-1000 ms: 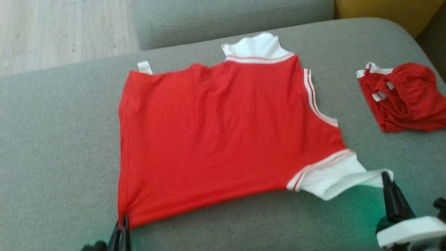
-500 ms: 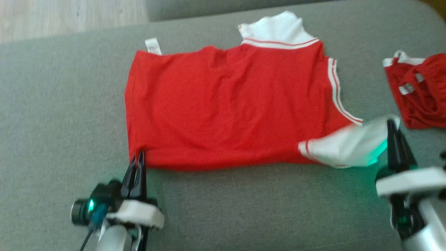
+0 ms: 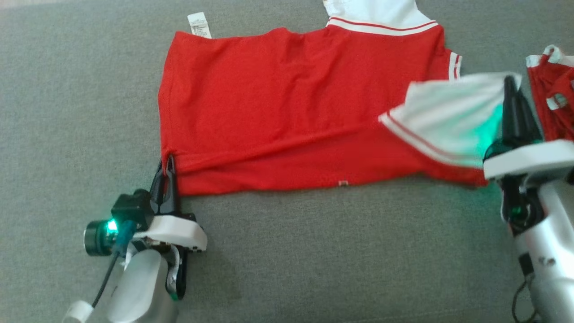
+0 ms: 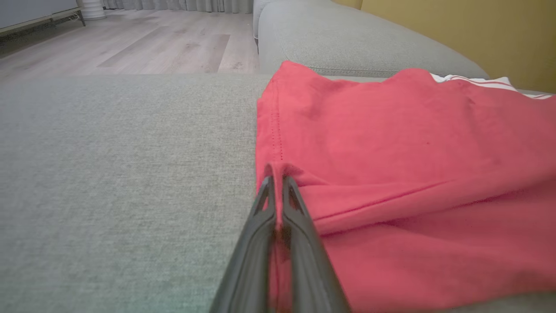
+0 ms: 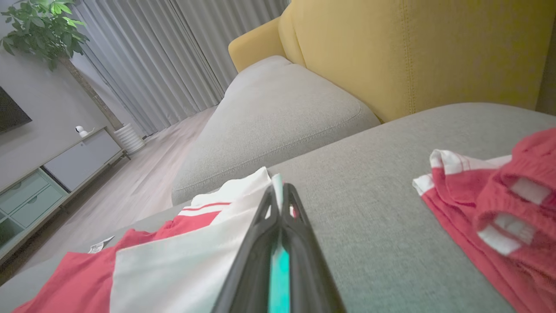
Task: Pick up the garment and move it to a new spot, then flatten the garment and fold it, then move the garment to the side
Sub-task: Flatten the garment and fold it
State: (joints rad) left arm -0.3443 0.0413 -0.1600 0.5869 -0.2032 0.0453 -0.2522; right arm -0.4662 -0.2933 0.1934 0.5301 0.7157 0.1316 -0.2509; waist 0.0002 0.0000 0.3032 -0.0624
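The grey sofa cushion (image 3: 314,251) spans the frame. The red garment (image 3: 287,103) lies flat across its upper centre, its lower edge partly doubled over. Folding looks underway; finishing the fold remains. The left gripper (image 3: 169,162), lower left, pinches the hem corner; the right gripper (image 3: 511,85), at the right edge, clamps the white sleeve (image 3: 448,121).

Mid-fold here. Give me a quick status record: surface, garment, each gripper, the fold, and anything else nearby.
surface: grey sofa cushion
garment: red shirt, spread out, care label at its far left corner
left gripper: shut on the shirt's near left hem corner
right gripper: shut on the near white sleeve, lifted over the red body
fold: near edge turned up, not yet laid flat
nearby: second red garment, crumpled, right of the shirt
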